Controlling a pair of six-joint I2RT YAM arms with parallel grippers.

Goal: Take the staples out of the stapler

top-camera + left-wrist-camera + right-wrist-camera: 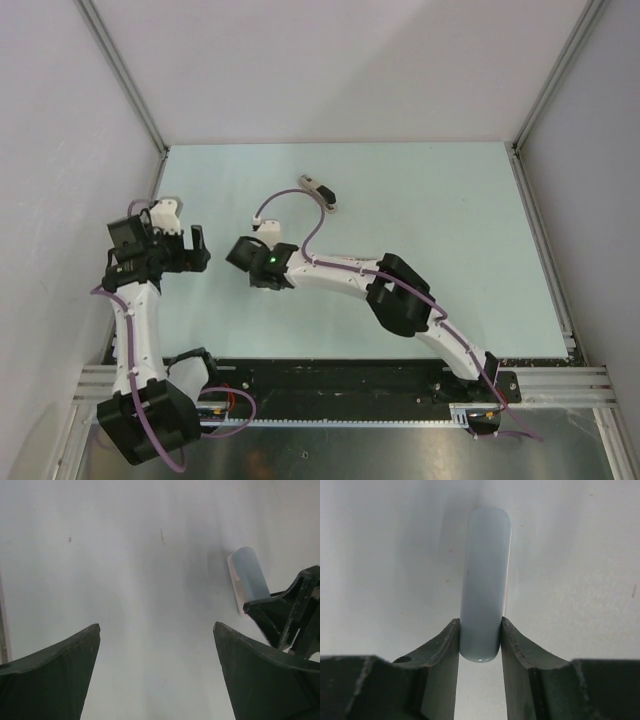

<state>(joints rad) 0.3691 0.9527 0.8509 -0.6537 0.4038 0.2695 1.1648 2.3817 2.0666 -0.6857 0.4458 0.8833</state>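
A pale blue-grey stapler (485,570) lies lengthwise on the table, and my right gripper (480,622) is shut on its near end, one finger on each side. The stapler also shows in the left wrist view (247,575), with a white underside and a right finger (290,607) beside it. My left gripper (156,627) is open and empty over bare table, left of the stapler. In the top view the left gripper (198,248) and right gripper (240,250) are close together, and the stapler is hidden under the right one. A thin grey sliver (161,536) lies on the table; I cannot tell if it is a staple.
A small tan and dark object (318,190) lies farther back on the pale table (450,220). White walls with metal rails (125,75) close off the left, back and right sides. A small speck (69,539) lies on the table in the left wrist view.
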